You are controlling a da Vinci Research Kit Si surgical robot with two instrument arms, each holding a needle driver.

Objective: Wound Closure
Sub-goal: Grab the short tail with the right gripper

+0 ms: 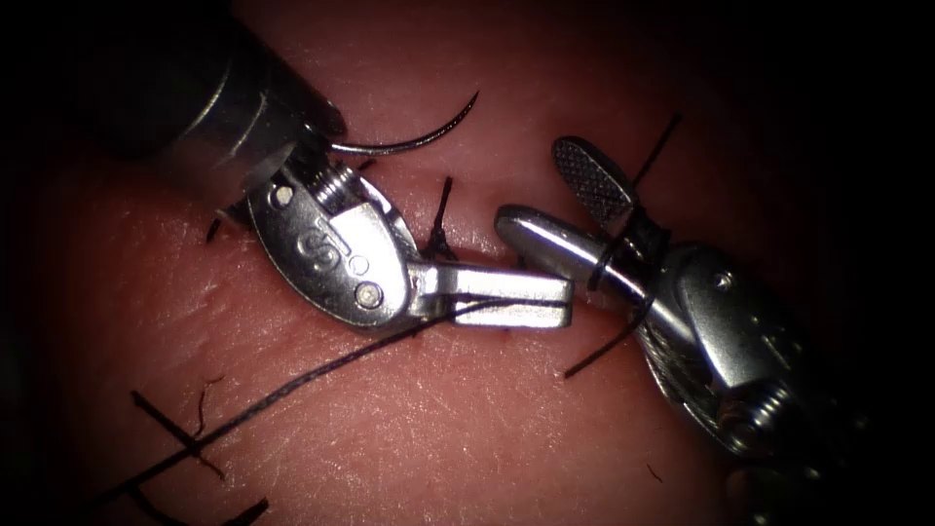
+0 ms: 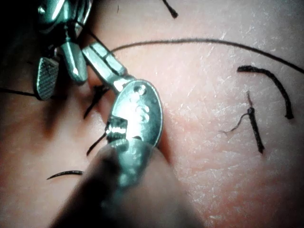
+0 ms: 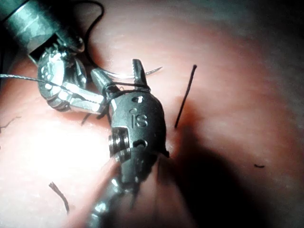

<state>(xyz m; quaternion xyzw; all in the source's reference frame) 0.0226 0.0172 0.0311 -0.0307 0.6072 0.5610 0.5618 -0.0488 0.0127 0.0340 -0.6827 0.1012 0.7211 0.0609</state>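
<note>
My left tool [image 1: 565, 300] comes in from the upper left with its jaws shut on the black thread [image 1: 292, 382], which trails off to the lower left over the tissue [image 1: 438, 438]. My right tool [image 1: 534, 185] stands open just to its right, with a loop of thread [image 1: 612, 255] wound around its jaws. The curved needle [image 1: 414, 143] lies free on the tissue behind the left tool's wrist, held by neither tool. The left wrist view shows the left tool [image 2: 92, 50], the right tool [image 2: 59, 83] and the needle [image 2: 66, 174]. The right tool [image 3: 118, 76] carries the thread loop [image 3: 124, 85].
Loose cut thread pieces lie at the lower left, and a knot with short tails [image 1: 440, 226] sits behind the left tool's jaws. Loose thread ends [image 1: 604, 356] lie beside the right tool. Cut thread pieces [image 2: 266, 80] lie on the tissue.
</note>
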